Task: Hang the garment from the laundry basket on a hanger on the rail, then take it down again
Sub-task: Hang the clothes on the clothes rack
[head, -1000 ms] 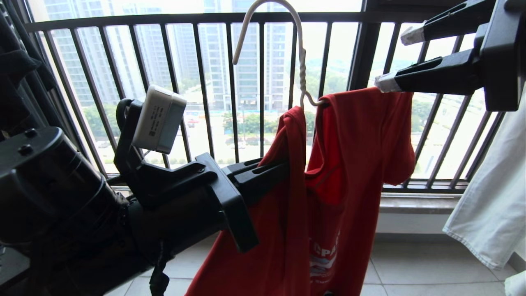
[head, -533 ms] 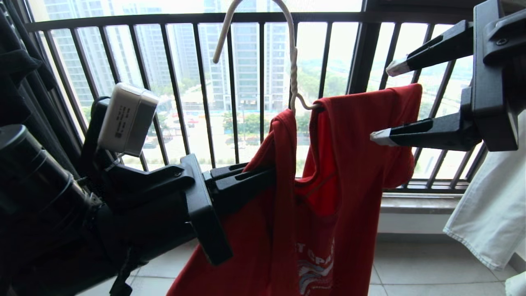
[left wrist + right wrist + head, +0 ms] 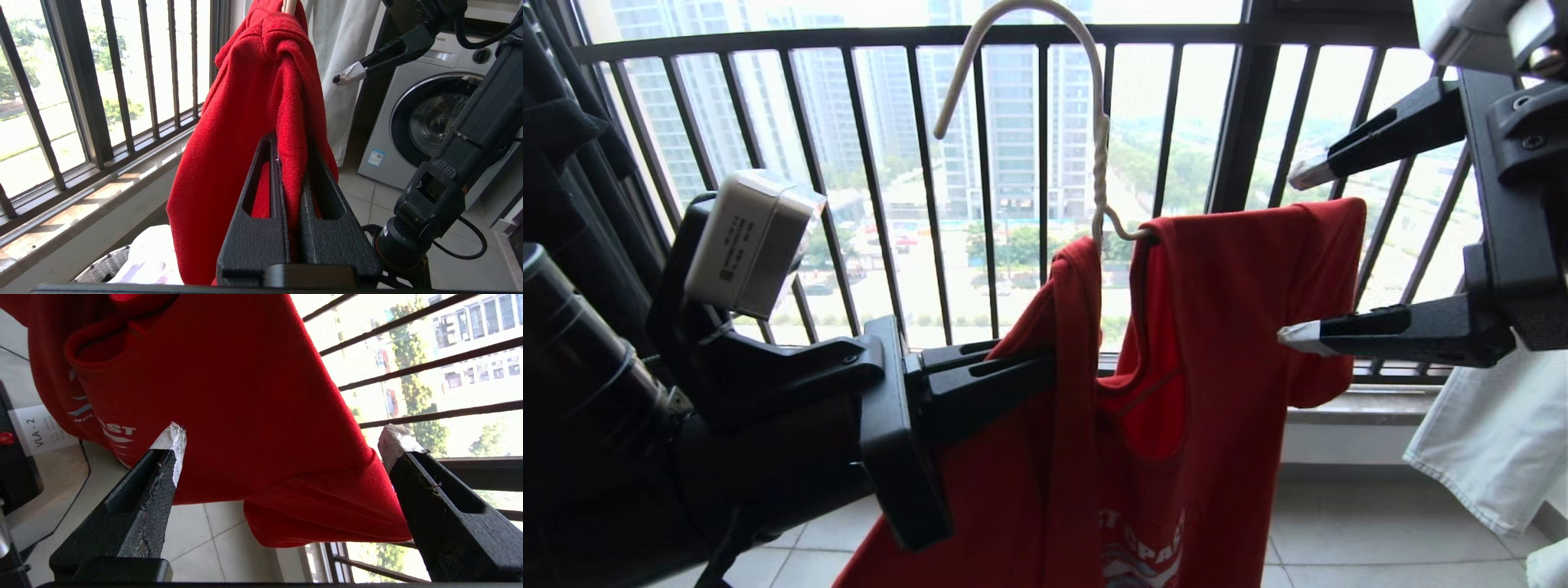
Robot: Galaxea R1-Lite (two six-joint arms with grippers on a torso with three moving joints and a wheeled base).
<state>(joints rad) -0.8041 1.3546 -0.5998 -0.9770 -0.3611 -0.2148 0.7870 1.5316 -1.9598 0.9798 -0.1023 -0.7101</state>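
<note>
Garment (image 3: 1225, 327) pinched by left gripper (image 3: 1045, 371); right gripper (image 3: 1294, 253) gapes wide, so centre its jaws on the sleeve before closing.

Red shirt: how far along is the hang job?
Done: the red T-shirt is out of the basket and draped on the wire hanger. In hand: the left gripper is shut on the shirt's bunched side; the right gripper is open by the sleeve. Left: the hook hangs free, no rail in view; then taking it down.
</note>
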